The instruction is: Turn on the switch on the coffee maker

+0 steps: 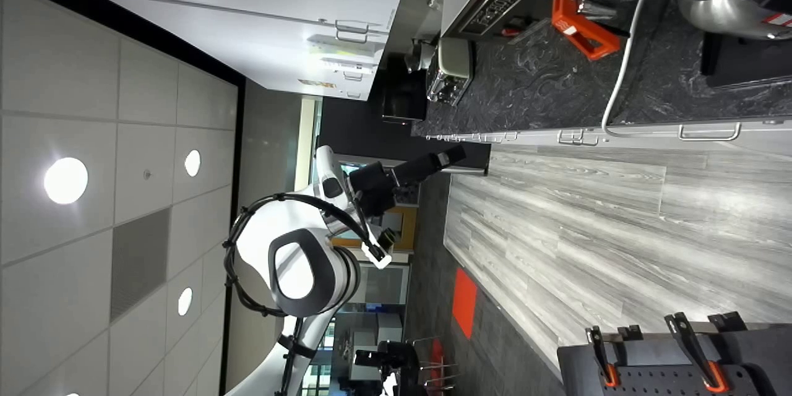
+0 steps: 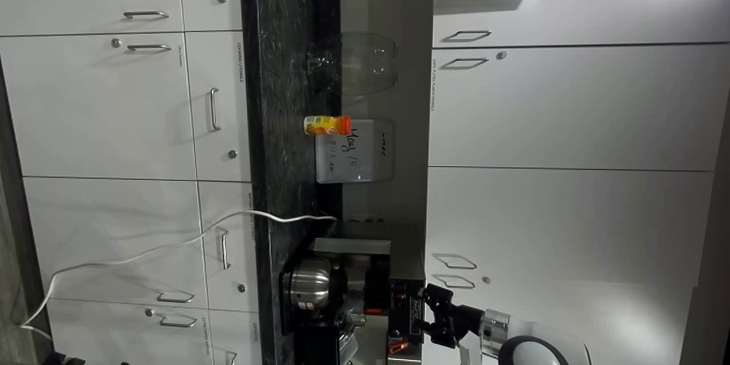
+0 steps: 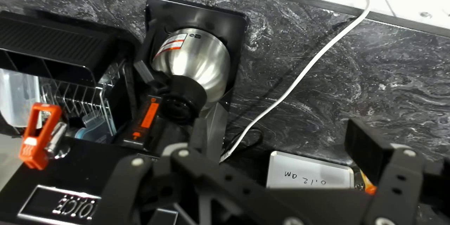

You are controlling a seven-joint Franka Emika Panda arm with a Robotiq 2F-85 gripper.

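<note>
The coffee maker is black and silver, with a steel carafe (image 3: 197,59) below its black brew basket. Its dark upper front panel (image 2: 399,285) shows small reddish marks in an exterior view; I cannot make out which is the switch. The nameplate (image 3: 59,204) and orange tap handle (image 3: 38,137) also show in the wrist view. My gripper (image 3: 281,140) is open with nothing between its fingers. In an exterior view the gripper (image 2: 424,309) appears close to the machine's top edge; I cannot tell if it touches. The gripper also shows in an exterior view (image 1: 450,158).
A white cord (image 3: 302,74) runs over the dark counter (image 3: 316,105) and off its edge. A dish rack (image 3: 52,49) stands beside the carafe. A whiteboard (image 2: 370,151), orange-capped container (image 2: 326,125) and glass jar (image 2: 368,63) stand along the counter. Upper cabinets (image 2: 570,211) are near the arm.
</note>
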